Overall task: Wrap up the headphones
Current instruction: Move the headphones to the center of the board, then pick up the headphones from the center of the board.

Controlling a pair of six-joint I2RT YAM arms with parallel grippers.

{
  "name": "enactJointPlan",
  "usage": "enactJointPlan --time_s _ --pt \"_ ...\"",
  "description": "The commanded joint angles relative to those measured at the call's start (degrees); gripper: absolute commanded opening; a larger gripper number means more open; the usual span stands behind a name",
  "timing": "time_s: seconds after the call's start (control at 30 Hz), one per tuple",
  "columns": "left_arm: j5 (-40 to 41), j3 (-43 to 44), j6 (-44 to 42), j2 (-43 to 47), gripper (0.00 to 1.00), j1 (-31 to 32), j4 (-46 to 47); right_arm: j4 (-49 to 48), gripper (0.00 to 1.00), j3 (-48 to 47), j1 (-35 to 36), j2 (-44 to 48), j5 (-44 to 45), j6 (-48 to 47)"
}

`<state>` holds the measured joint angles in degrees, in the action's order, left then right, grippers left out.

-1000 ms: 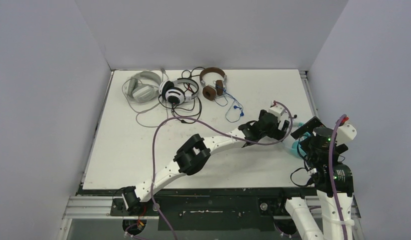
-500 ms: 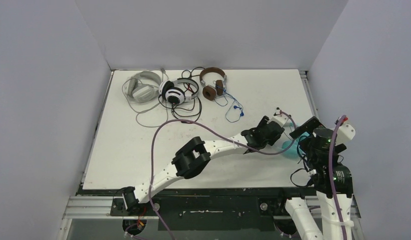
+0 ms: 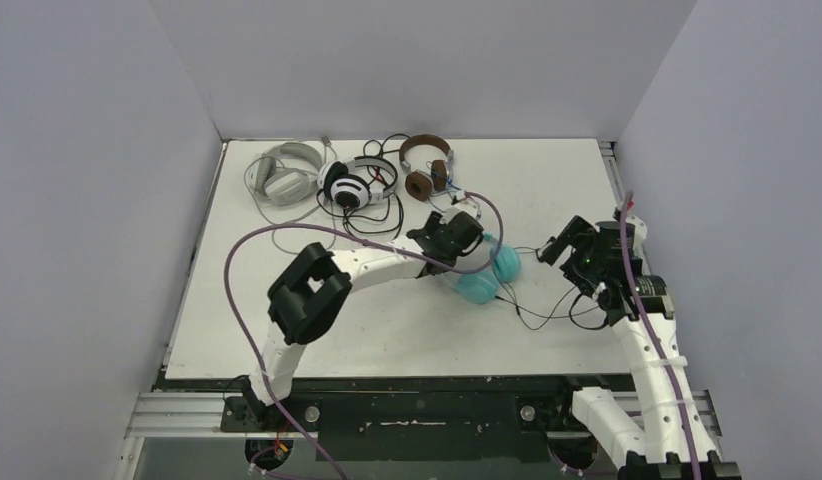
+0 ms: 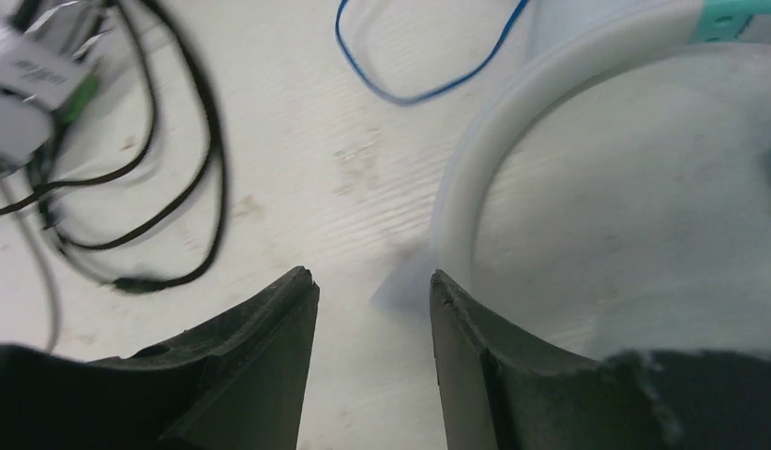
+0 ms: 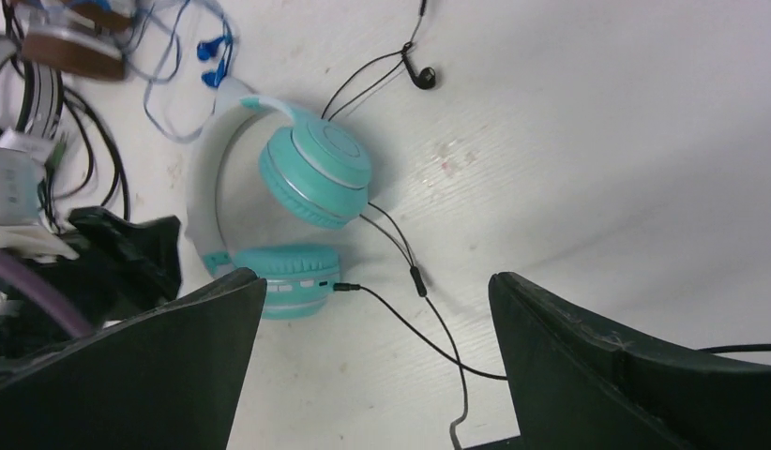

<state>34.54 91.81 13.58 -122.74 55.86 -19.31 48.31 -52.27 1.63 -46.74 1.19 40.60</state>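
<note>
The light teal headphones (image 3: 484,278) with a white band lie flat at mid table, both cups (image 5: 316,173) showing in the right wrist view. My left gripper (image 3: 467,248) is at their band. Its jaws stand partly apart (image 4: 372,281) with bare table between them, and the white band (image 4: 476,187) runs up against the right fingertip. My right gripper (image 3: 559,250) hovers to the right, wide open (image 5: 377,281). The headset's thin black cable (image 5: 410,319) lies on the table under its gap. The grey (image 3: 282,175), black-and-white (image 3: 352,185) and brown (image 3: 425,170) headphones sit at the back.
A blue cable (image 3: 467,220) trails from the brown headset towards the teal one. Black cable loops (image 4: 175,187) lie left of my left gripper. A black earbud (image 5: 424,77) rests beyond the teal cups. Walls close in the table on three sides.
The left arm swung from the right edge to mid table, and the teal headphones came with it. Its jaws narrowed. The right arm moved left and lower, still open.
</note>
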Motion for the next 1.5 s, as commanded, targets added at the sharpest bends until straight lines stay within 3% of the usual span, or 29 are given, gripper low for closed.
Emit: enactJointPlan --time_s 0.0,0.13,0.23,0.3,0.43,0.53,0.6,0.83,1.0,1.13,1.47 --pt "5.9 -5.66 3.07 13.95 0.46 -1.34 -3.34 -5.75 0.92 -2.03 5.18 -6.8 -10.63 -4.95" --pt "8.29 -13.94 6.43 23.8 0.48 -4.51 -5.98 -3.78 0.94 -3.93 15.3 -11.42 -7.94 -3.68" --pt "7.65 -20.17 8.03 32.93 0.51 -8.2 -5.65 -4.36 0.97 -3.79 19.19 -12.84 -13.4 -4.58" --pt "2.9 -24.08 5.55 38.73 0.54 -8.56 -2.21 -4.66 0.97 -3.75 20.22 -13.23 -17.49 -4.3" --pt "-18.37 -34.21 2.81 51.15 0.62 -5.02 12.99 -5.08 0.98 -4.18 20.39 -11.62 -19.93 0.19" --pt "-24.97 -44.14 6.19 57.78 0.66 0.55 30.42 -1.83 0.99 -5.83 20.56 -11.67 -15.35 6.38" --pt "-25.01 -48.87 6.97 58.72 0.7 5.02 39.0 0.11 0.99 -6.44 20.56 -11.87 -12.65 9.99" --pt "-21.54 -60.29 5.31 52.2 0.74 14.85 65.81 2.78 0.96 -8.17 20.58 -11.1 -10.44 21.12" --pt "-20.05 -61.13 2.5 43.06 0.74 18.01 78.28 4.41 0.94 -11.43 20.57 -10.05 -11.31 25.04" --pt "-21.43 -59.39 2.12 34.2 0.68 18.66 88.72 5.6 0.94 -13.54 20.56 -9.19 -10.56 25.74" --pt "-24.95 -47.01 0.49 18.03 0.65 18.9 94.36 6.59 0.93 -14.62 20.61 -8.6 -10.15 26.53"
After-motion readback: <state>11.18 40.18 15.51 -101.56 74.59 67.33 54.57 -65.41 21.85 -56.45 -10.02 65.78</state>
